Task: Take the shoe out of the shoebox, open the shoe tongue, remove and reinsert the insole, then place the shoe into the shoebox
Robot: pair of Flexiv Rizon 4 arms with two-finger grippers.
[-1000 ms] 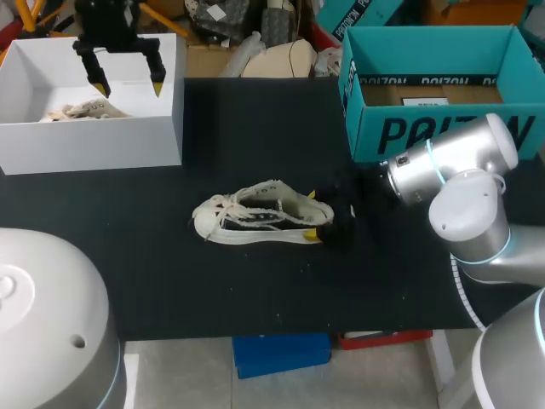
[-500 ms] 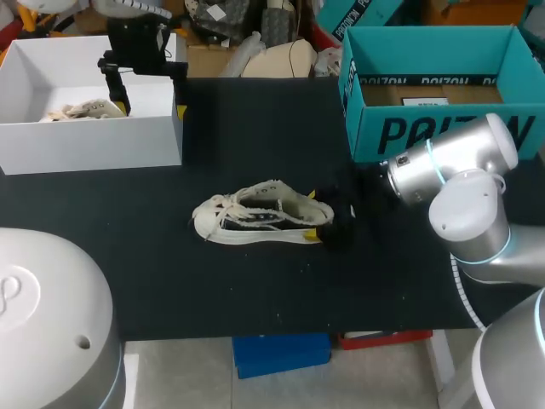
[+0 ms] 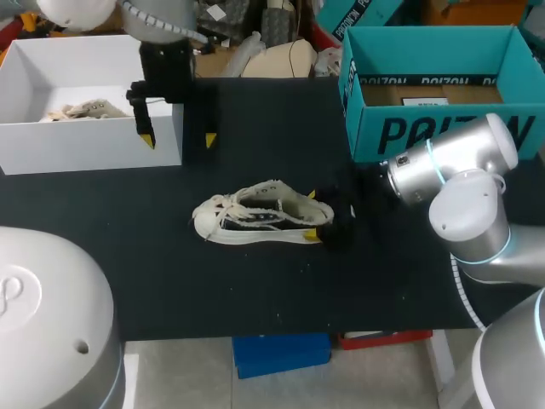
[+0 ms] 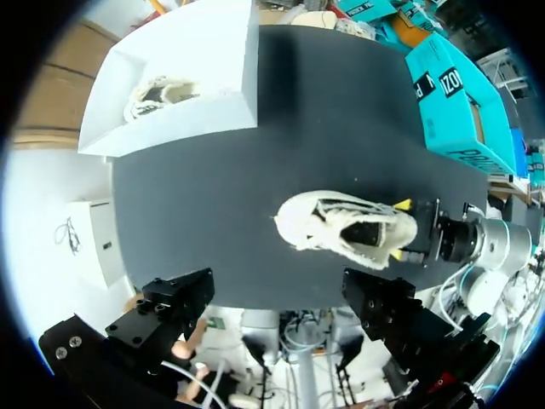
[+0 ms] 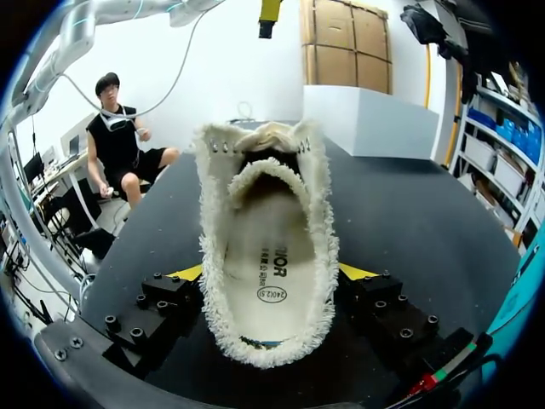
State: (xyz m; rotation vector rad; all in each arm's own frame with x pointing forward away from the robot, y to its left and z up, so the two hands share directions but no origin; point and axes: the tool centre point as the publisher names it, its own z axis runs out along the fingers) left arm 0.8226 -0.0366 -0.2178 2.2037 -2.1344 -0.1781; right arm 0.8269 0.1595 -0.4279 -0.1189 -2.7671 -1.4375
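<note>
Lying unboxed mid-counter (image 3: pixel 255 290), the shoe (image 3: pixel 260 215) is being gripped heelwise by the right claw (image 3: pixel 311 213); left claw (image 3: pixel 178 139) is being held wide; insole (image 5: pixel 266 273) work and reboxing outstanding.

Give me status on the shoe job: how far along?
Done: the shoe is out of the white shoebox and lies on the table. In hand: right gripper shut on its heel; left gripper open, beside the shoebox's corner. The insole sits inside; can't tell if it has been out. Remaining: returning the shoe to the shoebox.
</note>
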